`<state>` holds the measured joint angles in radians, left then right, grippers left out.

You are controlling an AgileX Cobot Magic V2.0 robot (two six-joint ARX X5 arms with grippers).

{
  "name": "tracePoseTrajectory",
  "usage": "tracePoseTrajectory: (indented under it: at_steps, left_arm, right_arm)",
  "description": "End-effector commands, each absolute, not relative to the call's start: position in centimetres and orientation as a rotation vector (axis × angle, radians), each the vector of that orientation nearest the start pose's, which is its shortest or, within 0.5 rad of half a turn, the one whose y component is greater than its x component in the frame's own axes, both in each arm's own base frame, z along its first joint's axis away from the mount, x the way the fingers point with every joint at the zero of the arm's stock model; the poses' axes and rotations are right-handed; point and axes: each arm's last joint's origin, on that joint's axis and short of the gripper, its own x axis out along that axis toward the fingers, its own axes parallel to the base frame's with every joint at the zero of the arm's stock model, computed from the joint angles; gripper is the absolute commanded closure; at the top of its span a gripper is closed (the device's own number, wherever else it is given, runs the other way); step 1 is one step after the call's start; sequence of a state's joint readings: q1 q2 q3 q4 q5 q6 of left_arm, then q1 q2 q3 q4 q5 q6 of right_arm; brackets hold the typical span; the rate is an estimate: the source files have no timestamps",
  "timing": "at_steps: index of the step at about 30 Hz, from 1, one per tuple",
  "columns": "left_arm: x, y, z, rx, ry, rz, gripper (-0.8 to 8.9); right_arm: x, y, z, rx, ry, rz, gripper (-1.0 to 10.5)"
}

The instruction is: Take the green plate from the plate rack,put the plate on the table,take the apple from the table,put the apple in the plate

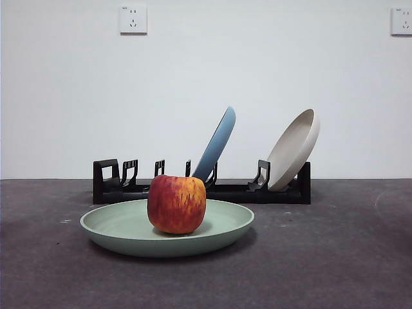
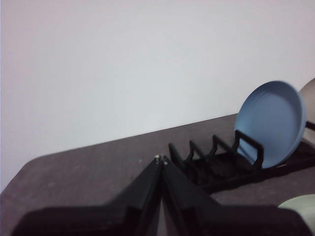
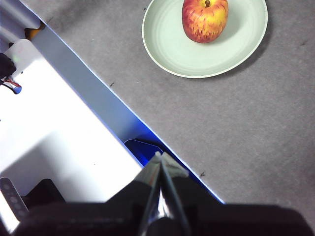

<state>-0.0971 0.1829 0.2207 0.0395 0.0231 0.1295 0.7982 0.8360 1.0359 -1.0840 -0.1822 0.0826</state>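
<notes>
You have one apple [image 1: 176, 203] sitting upright in the one green plate [image 1: 116, 226], a little off the plate's centre, with its stem end up as the right wrist view shows. The plate lies flat on the table [image 1: 335, 257], just in front of the plate rack [image 1: 257, 191] and apart from it. The single black rack runs across behind, and two plates stand in it: one light blue plate [image 1: 217, 143] leaning near the middle, and one beige plate [image 1: 294, 148] leaning at the far end, well apart from each other. The slots toward the other end of the rack hold nothing. On the white wall behind you can count two outlets, one wall socket [image 1: 133, 19] and a second socket [image 1: 402, 20] at the picture's edge; no writing or brand on them can be read. Neither arm shows in the front view. Your left gripper [image 2: 161, 158] has its jaws pressed together, holding nothing, up near the rack's bare end. Your right gripper [image 3: 159, 156] also has its jaws together and empty, well apart from the plate, above the table's edge beside a white base [image 3: 54, 132].
</notes>
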Motion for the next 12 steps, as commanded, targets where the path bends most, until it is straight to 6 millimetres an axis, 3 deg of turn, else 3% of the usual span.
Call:
tracePoseTrajectory:
  at_steps: [1,5,12]
  left_arm:
    - [9.8,-0.8,20.8,0.083,-0.072,-0.094,8.16]
    - [9.9,-0.5,18.7,0.060,-0.038,-0.073,8.16]
    - [9.8,-0.2,16.8,0.041,0.040,-0.046,8.16]
  right_arm:
    - [8.8,9.8,33.3,-0.202,0.910,0.874,9.4]
    - [8.8,9.8,33.3,-0.202,0.910,0.874,9.4]
    - [8.8,9.8,33.3,-0.202,0.910,0.874,9.4]
